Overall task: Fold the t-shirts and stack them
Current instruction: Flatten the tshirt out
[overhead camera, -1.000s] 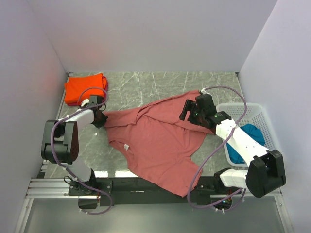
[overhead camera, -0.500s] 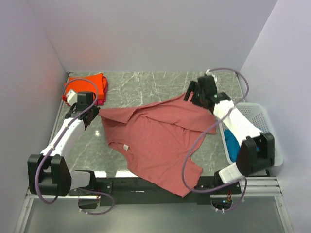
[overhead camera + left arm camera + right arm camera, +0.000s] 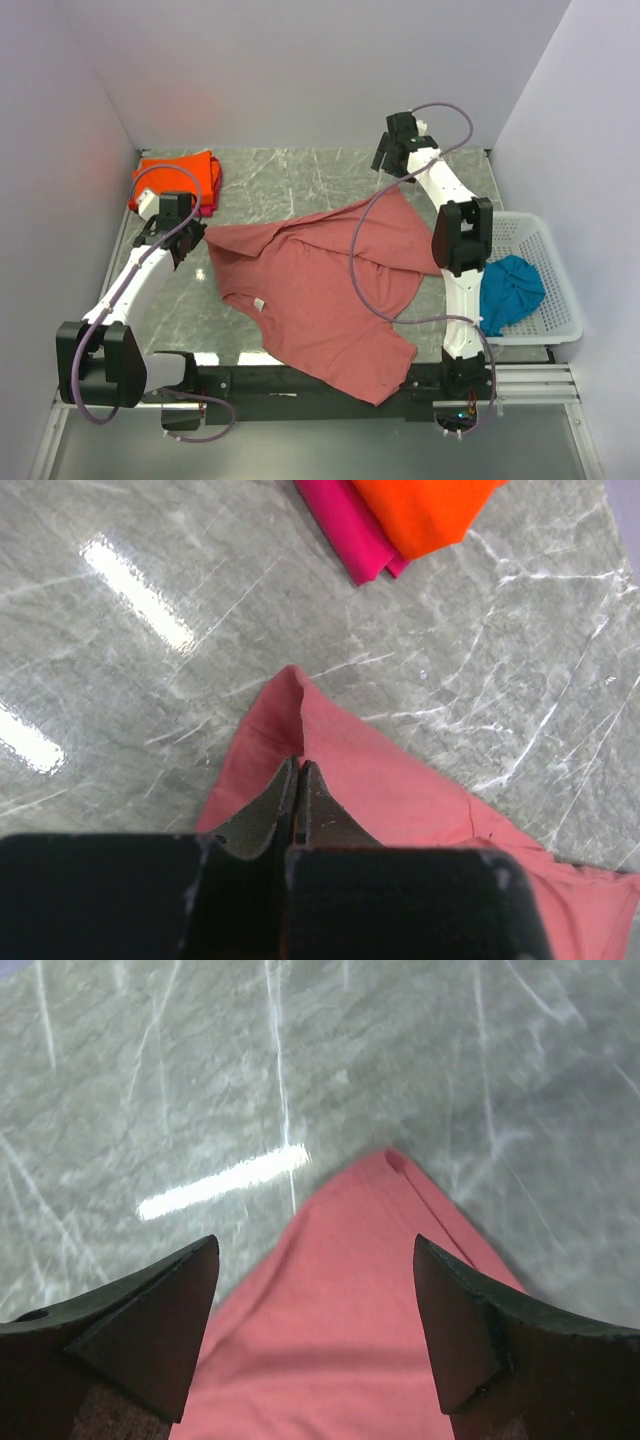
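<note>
top external: right tool now spread, above red shirt's far corner; left tool pinching corner.

No legible text, labels or numbers.

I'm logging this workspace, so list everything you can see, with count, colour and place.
brick-red t-shirt: one, dusty brick-red, spread rumpled mid-table
orange t-shirt: one, bright orange, folded, far left corner
pink-red t-shirt: one, pink-red, folded under the orange one
teal t-shirt: one, teal-blue, bunched in the basket
basket: one, white lattice, table's right side
table: one, grey-green marble
left gripper: one, black, shut on the brick-red t-shirt's left corner
right gripper: one, black, open above its far corner
</note>
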Robot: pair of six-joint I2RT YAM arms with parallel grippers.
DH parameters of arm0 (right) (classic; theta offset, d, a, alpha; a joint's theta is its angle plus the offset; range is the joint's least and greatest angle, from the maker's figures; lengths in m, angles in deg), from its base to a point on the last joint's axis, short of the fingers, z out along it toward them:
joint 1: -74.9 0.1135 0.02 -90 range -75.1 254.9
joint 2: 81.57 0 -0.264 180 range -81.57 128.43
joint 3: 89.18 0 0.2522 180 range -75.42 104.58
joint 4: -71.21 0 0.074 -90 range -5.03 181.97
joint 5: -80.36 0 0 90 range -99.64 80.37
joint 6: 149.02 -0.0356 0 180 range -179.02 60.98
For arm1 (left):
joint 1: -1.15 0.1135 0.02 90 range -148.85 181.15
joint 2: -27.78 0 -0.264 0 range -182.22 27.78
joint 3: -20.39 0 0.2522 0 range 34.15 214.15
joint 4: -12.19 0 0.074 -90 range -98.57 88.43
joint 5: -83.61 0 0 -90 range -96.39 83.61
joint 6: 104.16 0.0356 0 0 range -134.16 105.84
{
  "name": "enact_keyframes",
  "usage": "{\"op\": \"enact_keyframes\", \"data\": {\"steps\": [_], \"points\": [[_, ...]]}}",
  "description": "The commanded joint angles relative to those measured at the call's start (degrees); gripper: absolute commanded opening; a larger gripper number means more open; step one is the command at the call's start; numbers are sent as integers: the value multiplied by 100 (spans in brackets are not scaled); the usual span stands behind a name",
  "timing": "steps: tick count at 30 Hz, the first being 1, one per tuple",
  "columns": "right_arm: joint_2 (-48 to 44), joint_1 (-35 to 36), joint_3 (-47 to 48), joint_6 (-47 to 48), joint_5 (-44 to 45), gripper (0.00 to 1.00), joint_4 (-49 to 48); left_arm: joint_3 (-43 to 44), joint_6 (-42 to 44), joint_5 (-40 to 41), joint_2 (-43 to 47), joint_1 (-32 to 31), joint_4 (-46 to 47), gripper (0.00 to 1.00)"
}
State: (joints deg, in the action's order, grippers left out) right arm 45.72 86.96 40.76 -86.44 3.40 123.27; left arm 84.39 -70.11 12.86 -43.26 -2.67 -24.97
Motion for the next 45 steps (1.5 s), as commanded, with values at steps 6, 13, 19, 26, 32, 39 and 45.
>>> {"op": "enact_keyframes", "data": {"steps": [6, 13, 19, 26, 32, 39, 45], "points": [[797, -36, 862, 88, -100, 75, 248, -190, -189, -140, 161, 12, 64, 1], [1316, -124, 1144, -61, -126, 66, 257, -243, -180, -149, 240, 12, 99, 1], [1422, -186, 977, -185, -29, 65, 257, -242, -206, -122, 223, 12, 63, 1], [1677, -247, 1223, -237, -82, 54, 318, -260, -215, -150, 188, 12, 152, 1], [1703, -247, 1153, -343, -144, 32, 301, -199, -259, -44, 161, 12, 72, 1], [1449, -247, 1231, -80, -3, 0, 64, 37, -285, 53, 144, 12, 72, 1], [161, -239, 646, 201, 479, 0, -551, 714, -242, 264, 345, 12, 151, 0]]}}
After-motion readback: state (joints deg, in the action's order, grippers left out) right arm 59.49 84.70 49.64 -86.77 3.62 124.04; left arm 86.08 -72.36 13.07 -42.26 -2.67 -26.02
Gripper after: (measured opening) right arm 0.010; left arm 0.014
